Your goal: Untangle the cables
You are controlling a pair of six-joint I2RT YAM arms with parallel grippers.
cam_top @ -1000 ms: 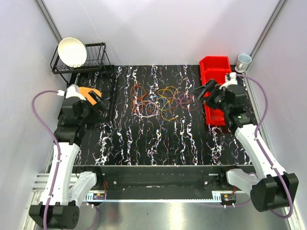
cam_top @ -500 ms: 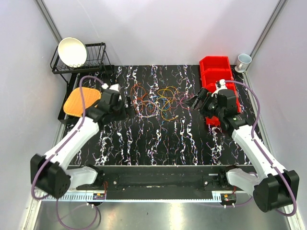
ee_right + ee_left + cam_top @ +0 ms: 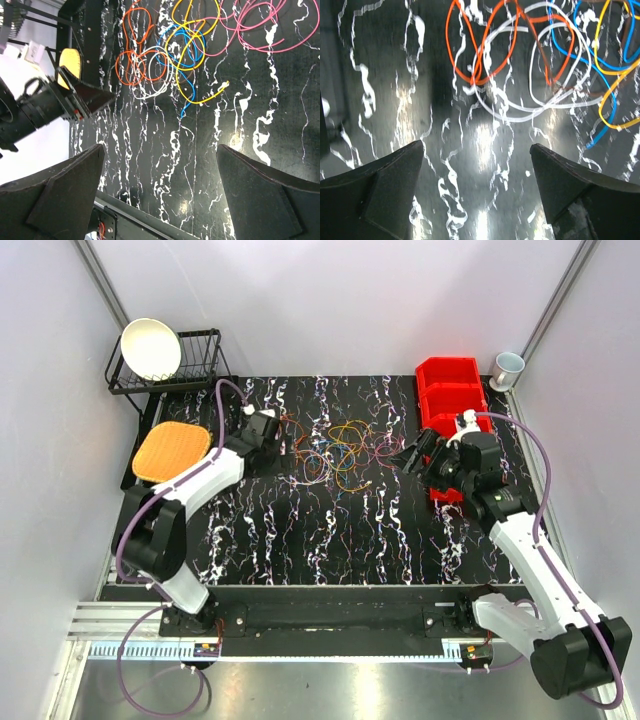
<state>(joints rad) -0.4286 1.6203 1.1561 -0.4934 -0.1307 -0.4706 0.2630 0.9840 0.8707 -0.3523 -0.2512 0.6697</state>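
Cables [image 3: 335, 452], tangled, loops cut off in wrist views; left claw [image 3: 284, 438] at their 9 o'clock, right claw [image 3: 407, 458] at 3 o'clock, both reaching inward, spread, empty.

Glossy marbled table [image 3: 385, 100], smooth plastic-coated cables [image 3: 475, 76]
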